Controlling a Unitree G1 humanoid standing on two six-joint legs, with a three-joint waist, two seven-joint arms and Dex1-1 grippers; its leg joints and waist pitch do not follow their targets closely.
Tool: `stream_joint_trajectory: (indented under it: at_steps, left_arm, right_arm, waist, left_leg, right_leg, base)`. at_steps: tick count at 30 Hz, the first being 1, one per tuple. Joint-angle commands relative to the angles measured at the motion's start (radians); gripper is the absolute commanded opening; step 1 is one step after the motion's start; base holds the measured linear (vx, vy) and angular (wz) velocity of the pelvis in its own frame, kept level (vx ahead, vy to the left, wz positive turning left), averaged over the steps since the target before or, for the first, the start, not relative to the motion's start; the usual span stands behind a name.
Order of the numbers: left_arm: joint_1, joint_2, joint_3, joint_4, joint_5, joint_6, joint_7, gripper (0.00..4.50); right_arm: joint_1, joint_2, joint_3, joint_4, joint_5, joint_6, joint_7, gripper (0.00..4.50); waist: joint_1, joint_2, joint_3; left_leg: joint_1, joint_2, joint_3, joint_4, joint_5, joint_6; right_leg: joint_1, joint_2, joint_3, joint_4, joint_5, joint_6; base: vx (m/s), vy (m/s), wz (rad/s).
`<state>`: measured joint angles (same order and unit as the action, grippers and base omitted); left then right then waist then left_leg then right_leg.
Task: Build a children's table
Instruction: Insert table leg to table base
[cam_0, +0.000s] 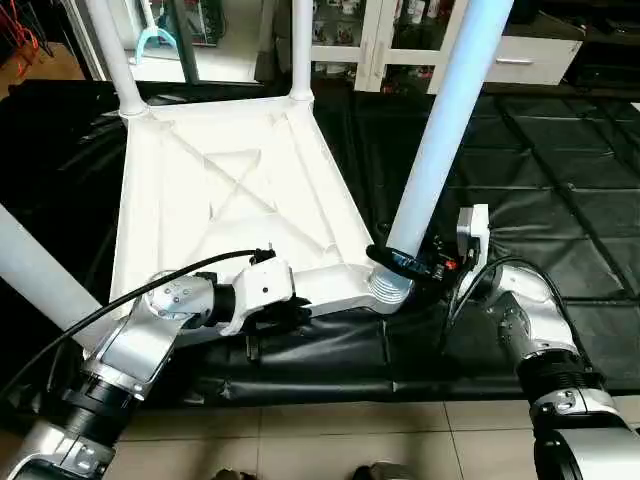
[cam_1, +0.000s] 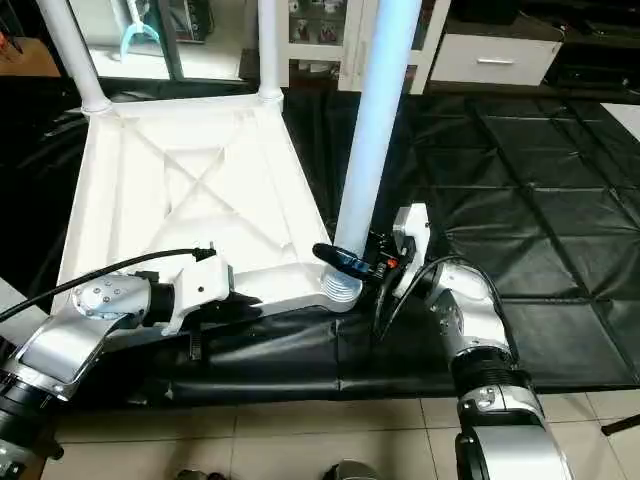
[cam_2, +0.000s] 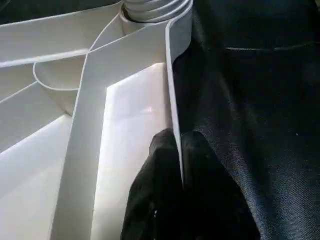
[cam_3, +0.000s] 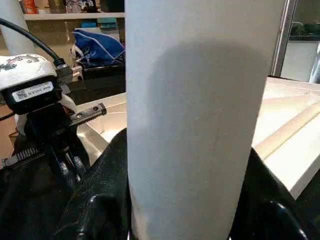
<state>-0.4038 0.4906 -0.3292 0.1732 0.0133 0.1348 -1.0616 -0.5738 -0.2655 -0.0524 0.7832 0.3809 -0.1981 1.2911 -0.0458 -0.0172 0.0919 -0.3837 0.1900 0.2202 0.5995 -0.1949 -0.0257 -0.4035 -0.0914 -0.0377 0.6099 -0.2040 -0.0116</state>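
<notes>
A long white tapered tube leg (cam_0: 35, 270) is crossing the 9 o'clock edge of the head view, and whether it is seated in a socket there is hard to tell. The white plastic square tabletop (cam_0: 215, 195) is lying upside down on the black quilted mat (cam_0: 560, 190), showing its diagonal-ribbed underside, and it is occupying the centre-left of the scene. Two more white tube legs (cam_0: 115, 55) (cam_0: 301, 48) are standing upright in the round corner sockets at about 11 and 12 o'clock. The left gripper (cam_0: 285, 318) is reaching in from 7 o'clock and is pinching the tabletop's near rim; in the left wrist view its black fingers (cam_2: 165, 200) are sitting pressed together on either side of that thin wall. At roughly 5 o'clock from the tabletop's centre, the fourth white tube leg (cam_0: 440, 130) is rising steeply from the ribbed near-right corner socket (cam_0: 388, 290). The right gripper (cam_0: 405, 263) is coming in from 4 o'clock, and its black fingers are wrapping around the base of this leg just above the socket, clamped on it.
</notes>
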Motion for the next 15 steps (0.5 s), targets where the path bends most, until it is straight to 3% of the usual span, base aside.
stream_joint_trajectory:
  at_steps: [1, 8, 13, 15]
  left_arm:
    - [0.023, -0.024, -0.033, 0.030, -0.010, 0.011, -0.002, 0.00]
    - [0.019, -0.030, -0.029, 0.035, -0.007, 0.012, -0.001, 0.00]
    - [0.015, -0.031, -0.025, 0.038, -0.004, 0.015, -0.003, 0.00]
    - [0.012, -0.031, -0.026, 0.042, -0.001, 0.013, -0.005, 0.00]
  right_arm:
    - [0.054, 0.004, 0.036, 0.042, -0.051, 0.018, 0.006, 1.86]
    - [0.090, 0.005, 0.018, 0.082, -0.053, -0.035, -0.008, 1.86]
    - [0.121, 0.022, -0.007, 0.088, -0.048, -0.076, -0.058, 1.86]
    - [0.126, 0.026, -0.008, 0.085, -0.048, -0.077, -0.064, 1.86]
  waist:
    - [-0.003, -0.001, -0.030]
    - [-0.004, -0.003, -0.026]
    - [-0.005, 0.000, -0.023]
    - [-0.005, 0.003, -0.026]
  left_leg:
    - [0.027, 0.055, -0.032, -0.098, -0.323, 0.020]
    - [0.027, 0.056, -0.034, -0.103, -0.365, 0.009]
    - [0.034, 0.057, -0.036, -0.108, -0.419, -0.013]
    - [0.036, 0.057, -0.036, -0.112, -0.416, -0.019]
  right_leg:
    - [0.008, -0.047, 0.043, -0.089, -0.311, -0.223]
    - [0.001, -0.050, 0.046, -0.098, -0.377, -0.200]
    - [-0.008, -0.049, 0.046, -0.105, -0.415, -0.185]
    - [-0.004, -0.047, 0.045, -0.106, -0.390, -0.189]
  base:
    - [0.000, 0.000, 0.00]
    - [0.000, 0.000, 0.00]
    - [0.000, 0.000, 0.00]
    - [0.000, 0.000, 0.00]
